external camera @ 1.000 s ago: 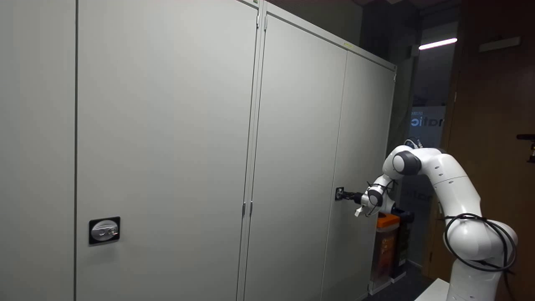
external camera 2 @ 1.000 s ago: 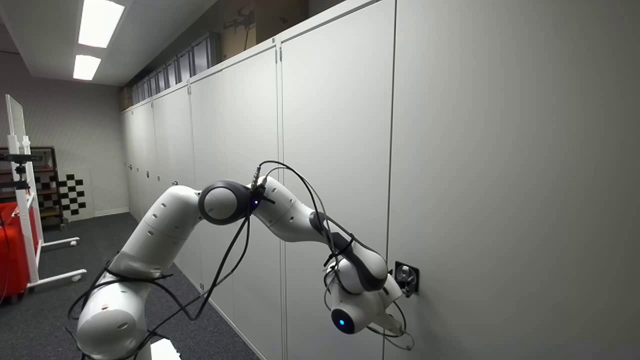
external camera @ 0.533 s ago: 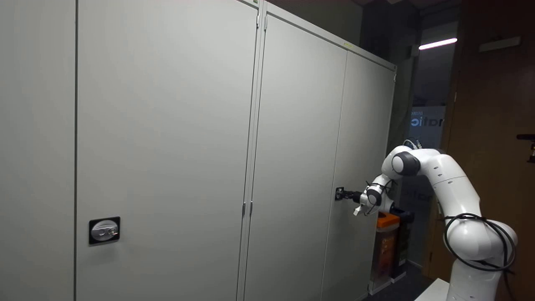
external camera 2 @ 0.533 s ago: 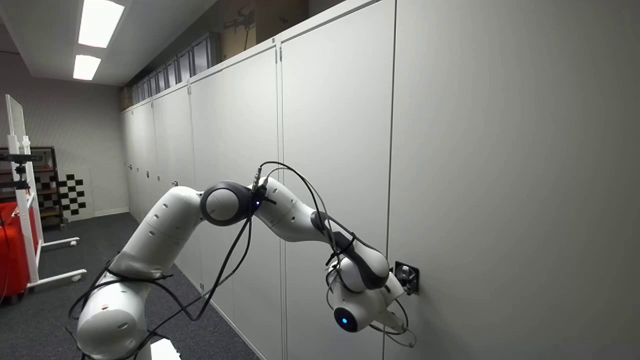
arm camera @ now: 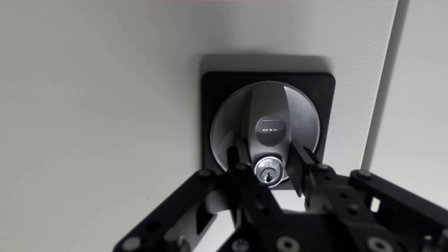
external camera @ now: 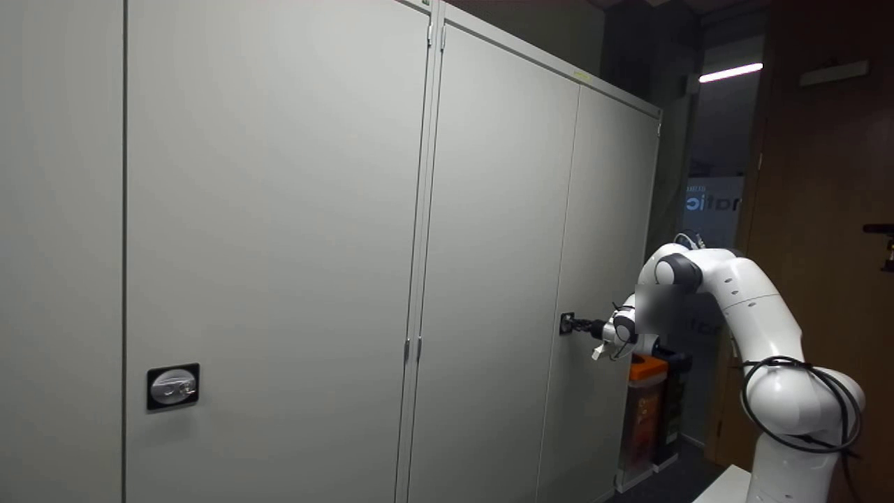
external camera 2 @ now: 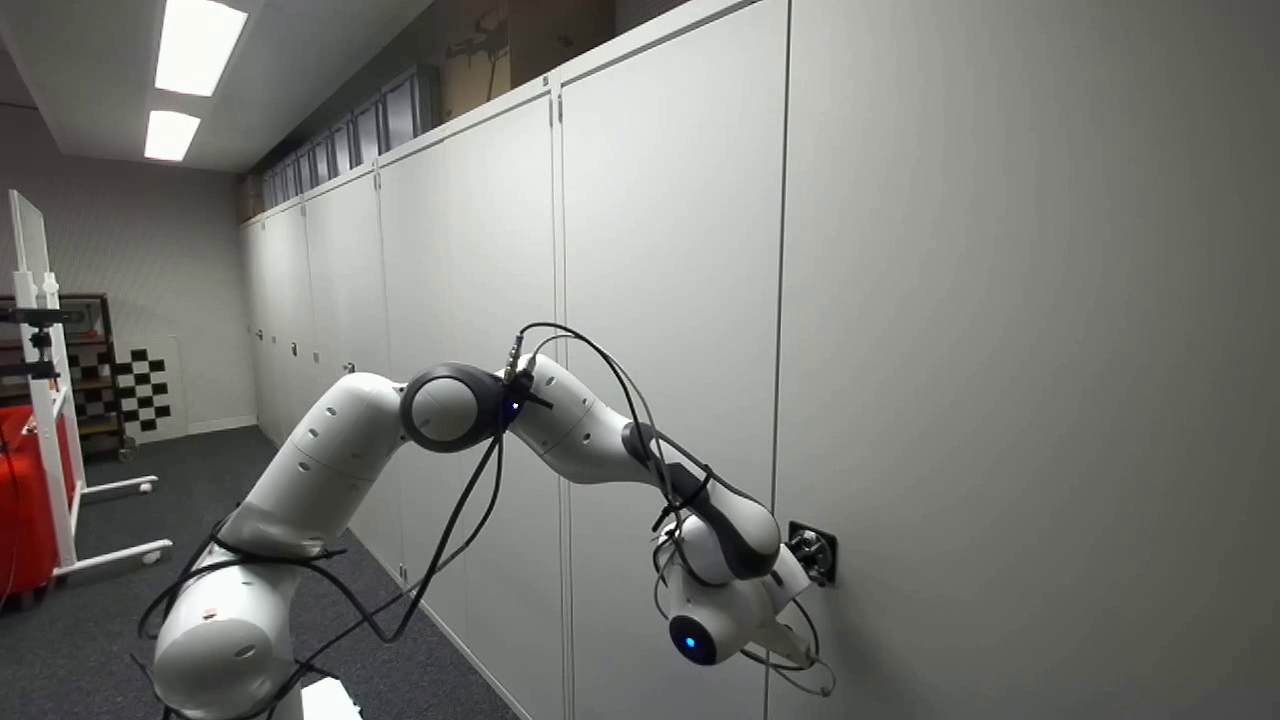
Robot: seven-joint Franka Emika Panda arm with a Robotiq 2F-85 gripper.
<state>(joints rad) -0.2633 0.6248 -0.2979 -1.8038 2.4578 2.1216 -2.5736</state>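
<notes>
A round silver turn handle [arm camera: 269,101] with a raised vertical grip and a key lock at its lower end sits on a black square plate [arm camera: 215,82] on a light grey cabinet door [arm camera: 105,105]. My gripper [arm camera: 267,143] has one black finger on each side of the raised grip, close against it near the lock, and appears shut on it. In an exterior view the gripper [external camera: 580,325] reaches the handle plate [external camera: 566,323] from the right. In an exterior view the handle [external camera 2: 815,553] shows beside my wrist, which hides most of the gripper.
A door seam [arm camera: 383,91] runs just right of the handle. Another cabinet handle [external camera: 173,386] is far along the cabinets. An orange-topped bin [external camera: 648,367] stands behind the arm. A white wheeled stand [external camera 2: 60,430] is at the back. Cables hang from the arm.
My wrist has shifted slightly toward the handle between one second and half a second ago, then stayed almost still. The cabinet doors have not visibly moved.
</notes>
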